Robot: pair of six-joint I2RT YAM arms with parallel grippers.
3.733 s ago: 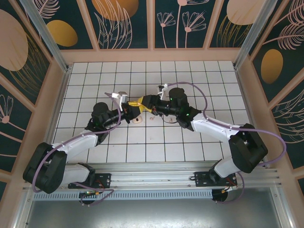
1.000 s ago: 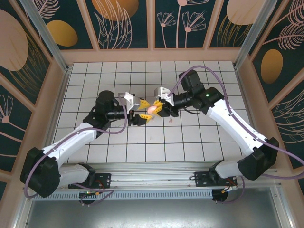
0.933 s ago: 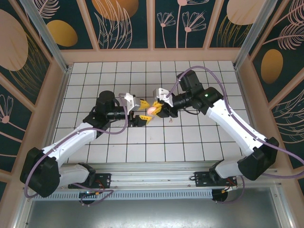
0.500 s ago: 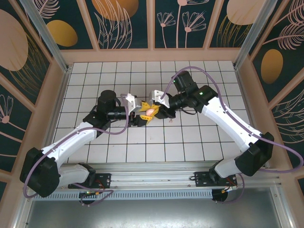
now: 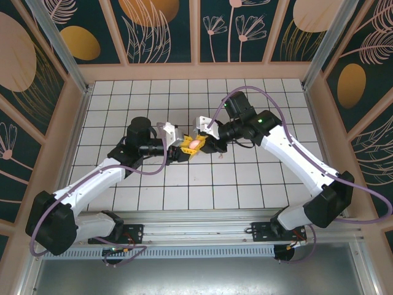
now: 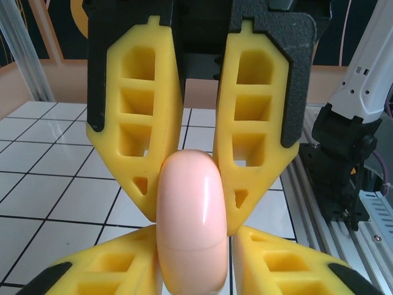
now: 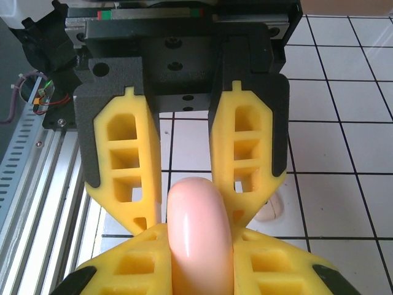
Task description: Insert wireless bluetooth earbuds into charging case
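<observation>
The charging case (image 5: 194,142), a pale pink rounded oblong, hangs above the tiles between both arms. My right gripper (image 5: 201,140) is shut on one end of it; in the right wrist view the case (image 7: 198,233) is pinched between the yellow fingers (image 7: 132,264). My left gripper (image 5: 184,147) has its jaws round the other end of the case (image 6: 191,209), with a thin sliver of space on each side. One earbud (image 7: 270,209), a small pale curved piece, lies on a tile below, and it shows faintly as the earbud (image 5: 218,155) right of the grippers.
White tiled floor (image 5: 258,178) stretches all round the meeting point. Wooden walls (image 5: 196,70) with aluminium corner posts ring it. The metal rail (image 5: 202,230) carrying both arm bases runs along the near edge.
My left gripper has moved right up to the case and its jaws have narrowed around the case's free end. The right gripper has kept hold, shifting slightly left.
</observation>
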